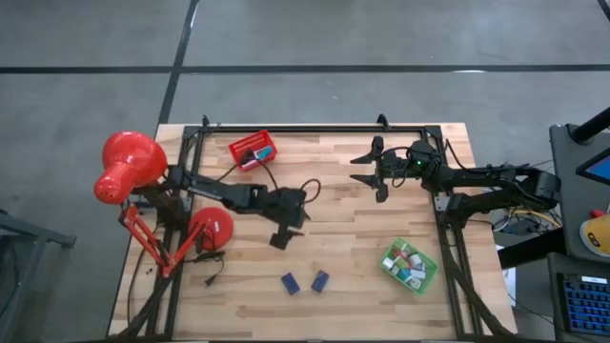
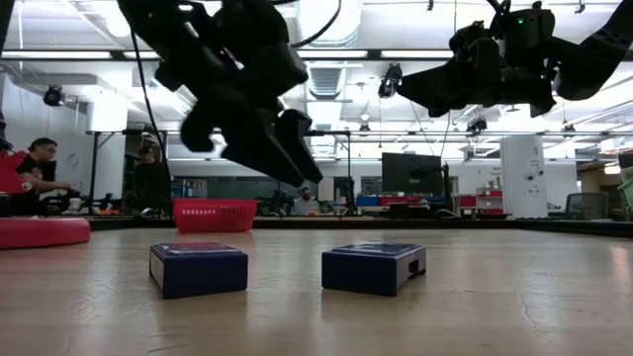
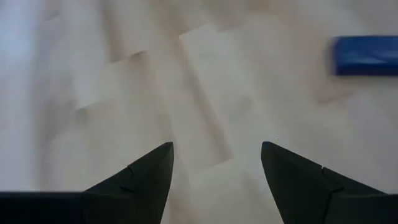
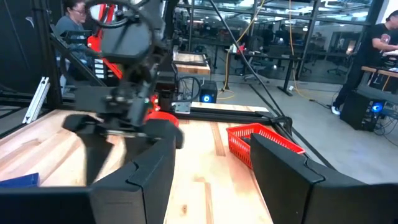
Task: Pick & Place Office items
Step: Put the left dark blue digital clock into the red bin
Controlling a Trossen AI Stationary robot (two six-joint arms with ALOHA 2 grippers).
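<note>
Bare worktop lies around the left claw, which hangs open and empty above mid-board. Two navy blocks (side by side) lie near the front edge, beyond its tips. The right claw hovers open at the back.

Robotics lab or open workshop floor, not a home or office. I'm bolted to a butcher-block wooden table with a black metal frame around it, standing on a polished grey concrete floor with dark seam lines. Beyond the table: ceiling strip lights, exposed overhead rigging, cables hanging from above, glass partition walls at the back. More workbenches with monitors and electronics. One person sits at a bench on one side, another person stands at a desk across the room. Another screen and gear sit on a cart right beside my table.
</note>
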